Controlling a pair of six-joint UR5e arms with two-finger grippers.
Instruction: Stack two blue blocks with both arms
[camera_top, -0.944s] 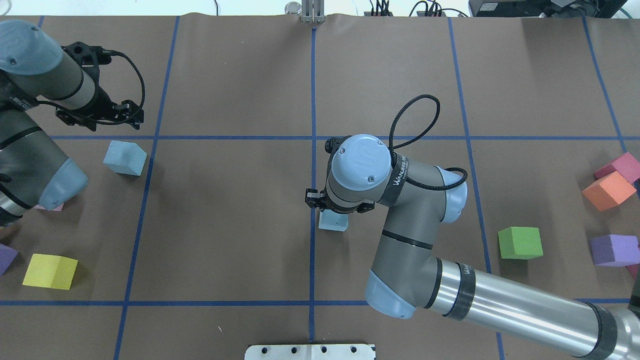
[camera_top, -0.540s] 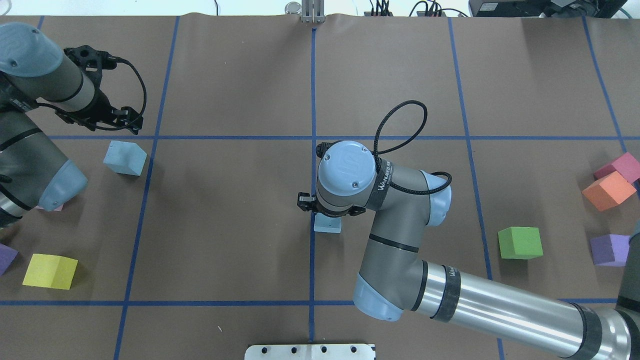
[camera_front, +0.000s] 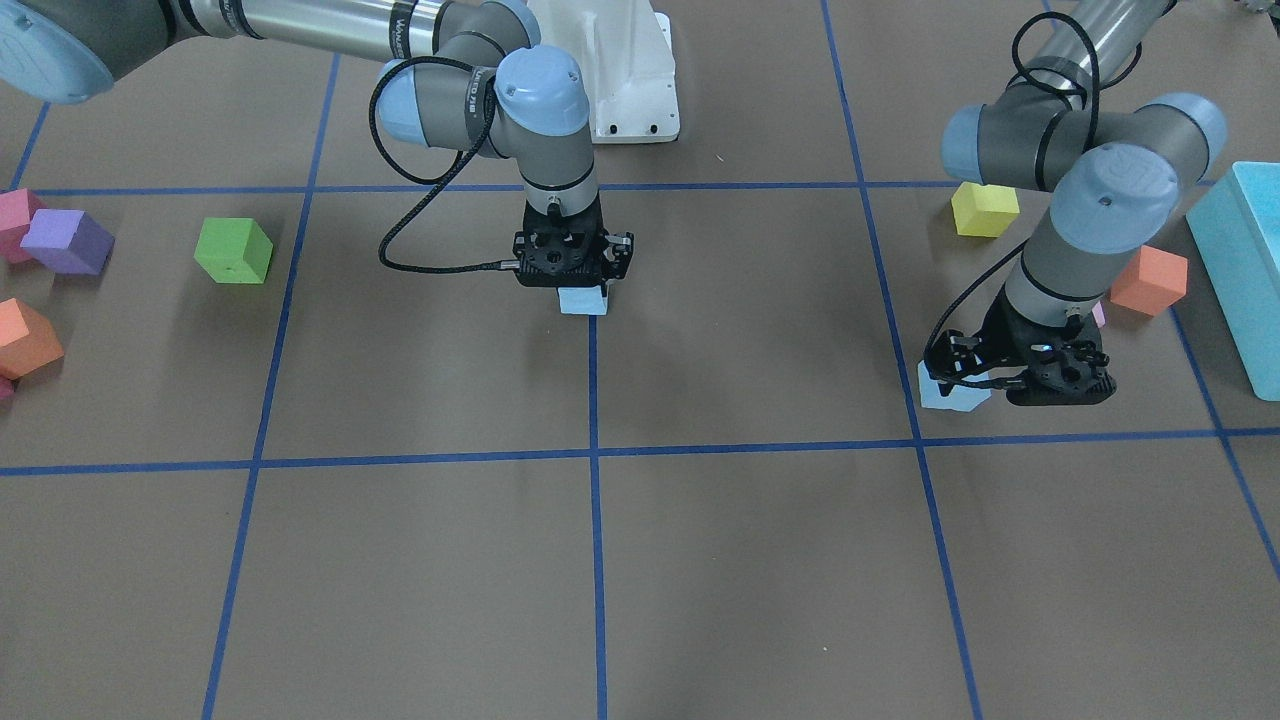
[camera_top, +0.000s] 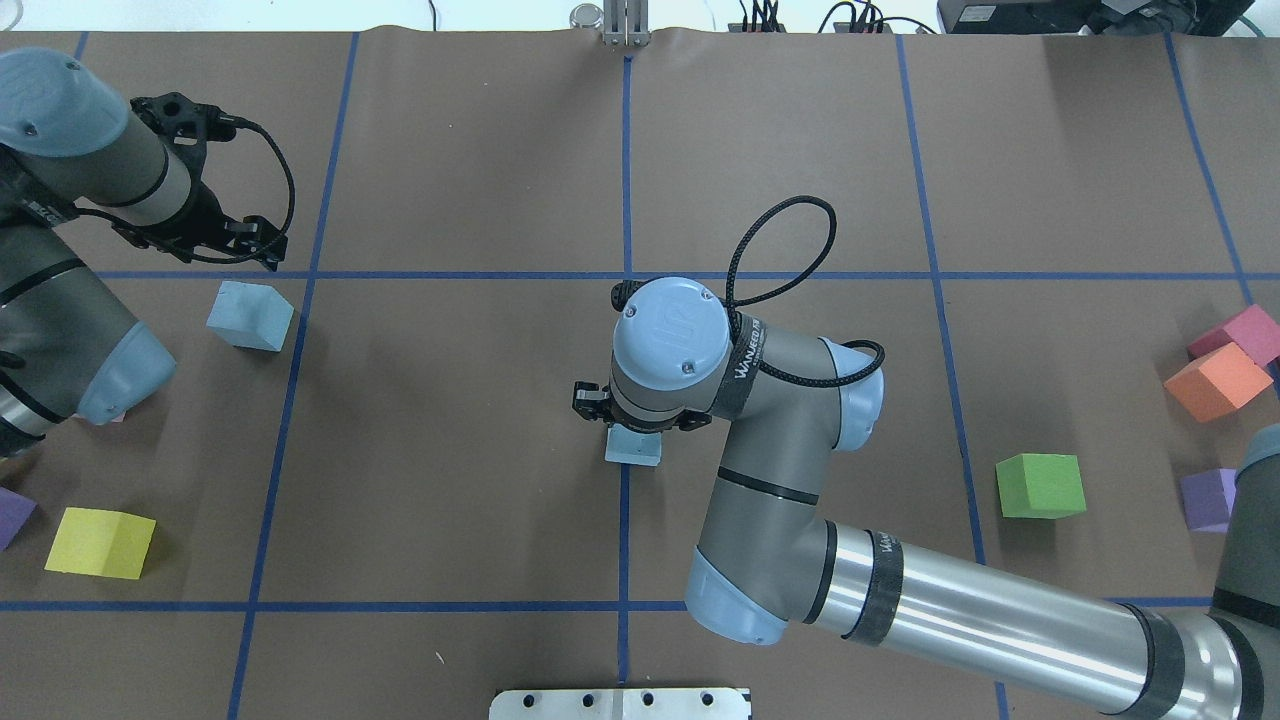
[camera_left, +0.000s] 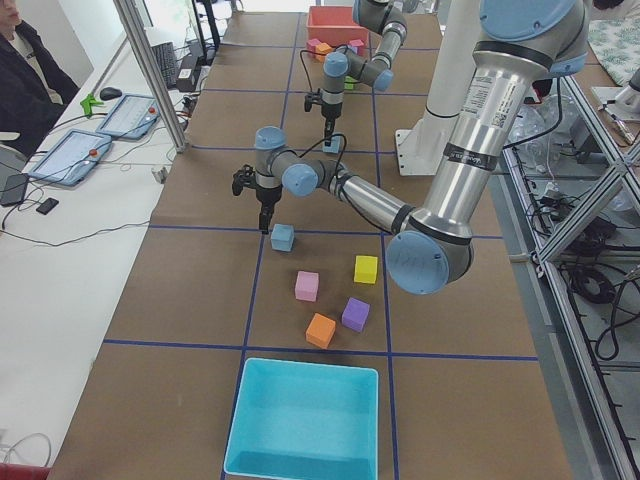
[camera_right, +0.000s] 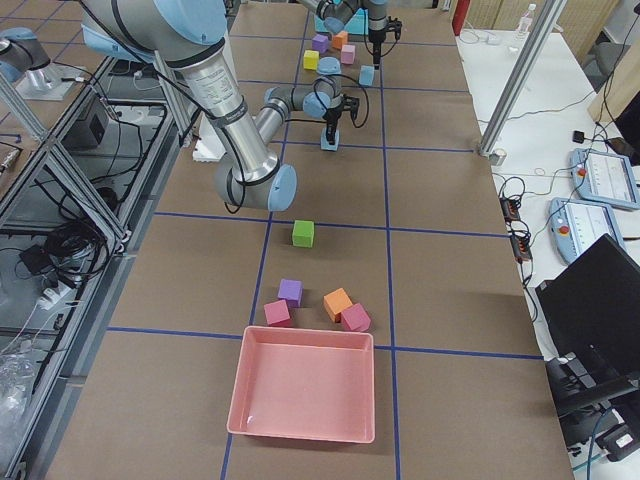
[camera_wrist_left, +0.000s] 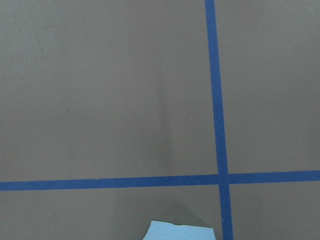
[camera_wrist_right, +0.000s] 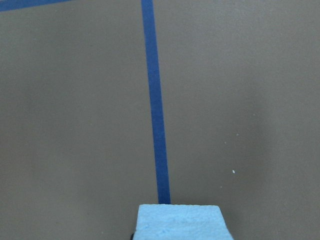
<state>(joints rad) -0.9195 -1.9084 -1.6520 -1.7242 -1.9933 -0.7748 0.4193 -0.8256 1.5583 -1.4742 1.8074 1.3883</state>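
One pale blue block (camera_top: 633, 448) is in my right gripper (camera_top: 636, 420), which is shut on it and holds it low over the centre tape line. It also shows in the front view (camera_front: 583, 301) and at the bottom of the right wrist view (camera_wrist_right: 179, 222). The second blue block (camera_top: 250, 315) sits on the table at the left, but at the right in the front view (camera_front: 948, 391). My left gripper (camera_top: 205, 238) hangs just beyond that block, open and empty. The block's top edge shows in the left wrist view (camera_wrist_left: 180, 231).
A yellow cube (camera_top: 100, 542) and a purple cube (camera_top: 12, 515) lie front left. A green cube (camera_top: 1040, 485), an orange cube (camera_top: 1215, 380), a magenta cube (camera_top: 1240, 335) and a purple cube (camera_top: 1213, 498) lie at the right. The turquoise bin (camera_front: 1245, 260) stands past the left arm.
My right arm has carried its blue block leftward, from right of the centre tape line onto it. The left gripper has barely moved.
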